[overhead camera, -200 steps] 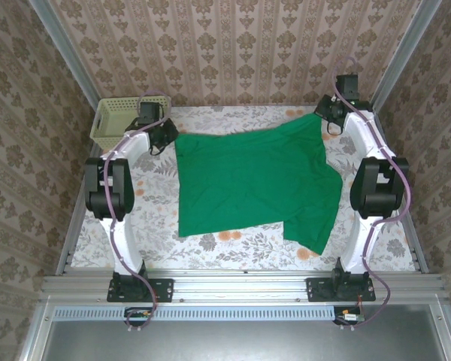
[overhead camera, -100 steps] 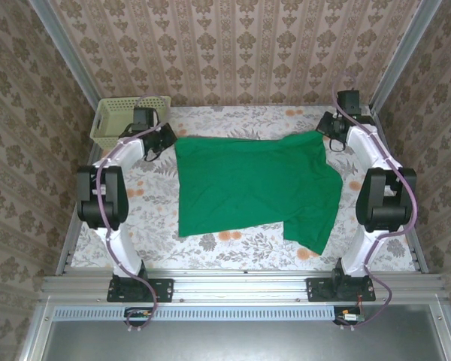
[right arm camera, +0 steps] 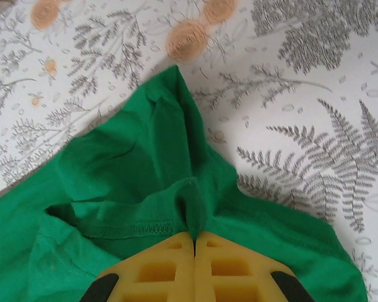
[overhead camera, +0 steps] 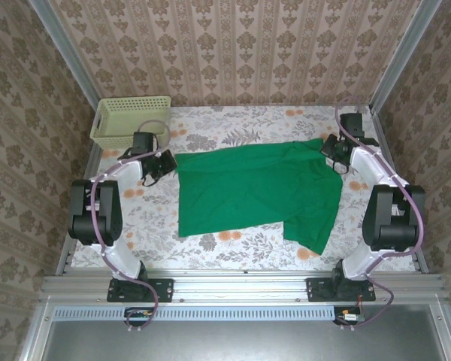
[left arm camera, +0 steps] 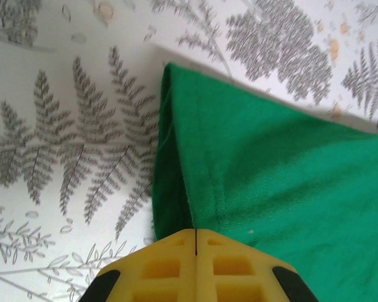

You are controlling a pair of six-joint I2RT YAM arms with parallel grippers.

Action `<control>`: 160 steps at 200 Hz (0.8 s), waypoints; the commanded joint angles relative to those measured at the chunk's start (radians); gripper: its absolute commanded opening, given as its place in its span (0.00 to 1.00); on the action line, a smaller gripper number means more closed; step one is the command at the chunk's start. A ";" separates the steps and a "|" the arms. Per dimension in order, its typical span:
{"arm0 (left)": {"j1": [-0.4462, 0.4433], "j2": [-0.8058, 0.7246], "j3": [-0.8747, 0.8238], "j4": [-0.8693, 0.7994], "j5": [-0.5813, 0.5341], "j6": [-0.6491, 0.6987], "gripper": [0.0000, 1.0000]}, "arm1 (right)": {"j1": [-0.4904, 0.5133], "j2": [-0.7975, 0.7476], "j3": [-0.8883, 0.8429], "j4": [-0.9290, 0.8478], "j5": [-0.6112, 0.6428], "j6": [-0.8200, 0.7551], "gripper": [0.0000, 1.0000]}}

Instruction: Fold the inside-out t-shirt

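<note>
Tabletop (overhead camera: 233,124) lies open beyond the t-shirt's (overhead camera: 248,188) far edge.

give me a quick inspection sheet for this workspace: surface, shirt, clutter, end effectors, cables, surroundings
surface: table covered in a pale fern-and-flower print, flat.
job's things: green t-shirt spread out mid-table, not yet folded, one part reaching toward the near right.
clutter: pale yellow-green basket at the far left corner, apart from the shirt.
grippers: left end effector shut on the shirt's far left corner at a hem; right end effector shut on a bunched fold at the far right corner.
cables: purple cables run along both arms, off the shirt.
surroundings: patterned wallpaper walls on three sides; metal rail at the near edge.
</note>
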 commanded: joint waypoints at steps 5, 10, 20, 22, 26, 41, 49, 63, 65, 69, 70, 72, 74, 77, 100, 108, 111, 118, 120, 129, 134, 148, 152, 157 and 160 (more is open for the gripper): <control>0.012 -0.034 -0.044 0.031 0.016 0.001 0.00 | -0.006 -0.052 -0.055 -0.003 0.029 0.046 0.00; 0.011 -0.034 -0.052 0.031 0.016 -0.004 0.00 | -0.006 -0.057 -0.065 -0.004 0.035 0.051 0.00; 0.010 -0.034 -0.063 0.032 0.018 -0.009 0.00 | -0.006 -0.065 -0.081 -0.002 0.045 0.057 0.00; 0.010 -0.033 -0.065 0.032 0.018 -0.010 0.00 | -0.006 -0.066 -0.085 -0.002 0.047 0.059 0.00; 0.010 -0.034 -0.067 0.031 0.018 -0.010 0.00 | -0.007 -0.067 -0.090 -0.001 0.049 0.059 0.00; 0.010 -0.031 -0.065 0.010 0.004 -0.009 0.04 | -0.006 -0.073 -0.099 -0.006 0.061 0.059 0.00; 0.010 -0.030 -0.058 -0.006 -0.008 -0.005 0.11 | -0.008 -0.073 -0.102 -0.010 0.066 0.060 0.00; 0.009 -0.035 -0.040 -0.048 -0.042 0.002 0.27 | -0.009 -0.074 -0.094 -0.020 0.071 0.057 0.15; 0.008 -0.036 -0.035 -0.058 -0.048 0.002 0.28 | -0.008 -0.076 -0.092 -0.023 0.072 0.058 0.18; 0.007 -0.041 -0.028 -0.075 -0.062 0.003 0.31 | -0.008 -0.079 -0.088 -0.028 0.075 0.059 0.24; 0.007 -0.042 -0.026 -0.080 -0.066 0.005 0.32 | -0.008 -0.080 -0.087 -0.029 0.075 0.059 0.26; 0.006 -0.045 -0.021 -0.088 -0.072 0.005 0.34 | -0.008 -0.081 -0.086 -0.032 0.078 0.059 0.28; 0.005 -0.049 -0.016 -0.098 -0.080 0.006 0.35 | -0.008 -0.084 -0.084 -0.034 0.079 0.060 0.31; 0.003 -0.054 -0.009 -0.112 -0.089 0.008 0.36 | -0.009 -0.087 -0.081 -0.037 0.082 0.059 0.34; -0.040 -0.104 0.067 -0.219 -0.179 0.033 0.45 | -0.002 -0.139 -0.067 -0.045 0.101 0.053 0.51; -0.065 -0.116 0.094 -0.234 -0.201 0.042 0.47 | 0.005 -0.149 -0.058 -0.042 0.097 0.043 0.54; -0.075 -0.119 0.104 -0.236 -0.206 0.045 0.47 | 0.009 -0.149 -0.053 -0.041 0.094 0.039 0.54; -0.100 -0.121 0.125 -0.236 -0.214 0.049 0.49 | 0.019 -0.143 -0.035 -0.043 0.082 0.030 0.55; -0.104 -0.120 0.131 -0.234 -0.214 0.050 0.49 | 0.022 -0.139 -0.028 -0.045 0.076 0.027 0.55; -0.131 -0.103 0.154 -0.219 -0.202 0.048 0.50 | 0.041 -0.114 0.002 -0.055 0.059 0.022 0.55; -0.143 -0.089 0.169 -0.209 -0.193 0.048 0.50 | 0.053 -0.093 0.019 -0.059 0.050 0.018 0.55; -0.170 -0.028 0.224 -0.202 -0.169 0.043 0.50 | 0.089 -0.025 0.085 -0.079 0.032 0.010 0.55; -0.174 -0.008 0.240 -0.202 -0.158 0.039 0.51 | 0.098 -0.006 0.105 -0.086 0.026 0.009 0.54; -0.178 0.019 0.257 -0.196 -0.145 0.037 0.50 | 0.107 0.028 0.133 -0.093 0.015 0.006 0.54; -0.180 0.032 0.267 -0.191 -0.138 0.035 0.50 | 0.114 0.046 0.148 -0.098 0.007 0.004 0.54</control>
